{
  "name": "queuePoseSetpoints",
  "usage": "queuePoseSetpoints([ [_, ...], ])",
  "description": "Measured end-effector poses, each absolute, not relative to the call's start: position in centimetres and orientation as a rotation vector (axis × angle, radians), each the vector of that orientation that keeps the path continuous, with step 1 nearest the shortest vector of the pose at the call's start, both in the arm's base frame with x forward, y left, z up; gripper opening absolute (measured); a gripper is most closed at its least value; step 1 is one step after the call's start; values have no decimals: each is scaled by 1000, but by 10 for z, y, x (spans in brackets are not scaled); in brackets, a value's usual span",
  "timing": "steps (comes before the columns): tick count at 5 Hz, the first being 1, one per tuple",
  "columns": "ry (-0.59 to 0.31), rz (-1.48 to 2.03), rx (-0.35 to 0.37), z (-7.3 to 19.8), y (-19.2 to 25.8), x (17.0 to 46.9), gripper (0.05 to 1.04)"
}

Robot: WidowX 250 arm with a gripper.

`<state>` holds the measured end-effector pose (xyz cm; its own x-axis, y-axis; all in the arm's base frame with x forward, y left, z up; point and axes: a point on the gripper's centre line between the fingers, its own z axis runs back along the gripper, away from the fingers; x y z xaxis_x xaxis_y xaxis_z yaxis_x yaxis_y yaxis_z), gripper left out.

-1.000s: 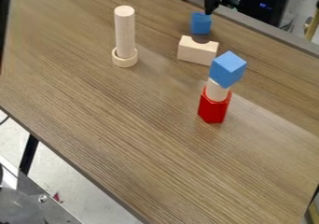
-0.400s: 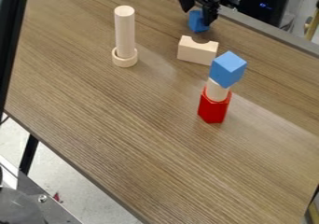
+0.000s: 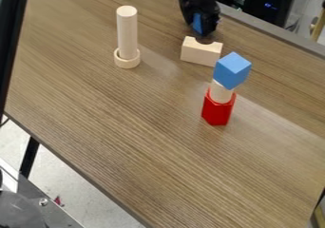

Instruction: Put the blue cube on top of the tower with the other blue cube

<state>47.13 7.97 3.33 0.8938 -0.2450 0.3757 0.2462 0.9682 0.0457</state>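
Down at the black gripper (image 3: 203, 31), around the partly hidden loose blue cube (image 3: 197, 23); cannot tell whether clenched or released. From there, past the notched block (image 3: 200, 53), calls for travel nearer the camera and picture-right, above the tower's blue cube (image 3: 232, 70).

The robot's gripper (image 3: 199, 28) is black, with a chunky, rounded upper part, a narrower lower end and small paler specks along one side.
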Motion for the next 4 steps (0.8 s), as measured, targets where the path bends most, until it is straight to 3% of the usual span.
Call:
queuePoseSetpoints([
  [1, -397, -264, 16, 45, 80, 462, 564],
  [2, -438, -275, 8, 77, 74, 442, 564],
  [4, -532, -300, 22, 169, 67, 383, 564],
])
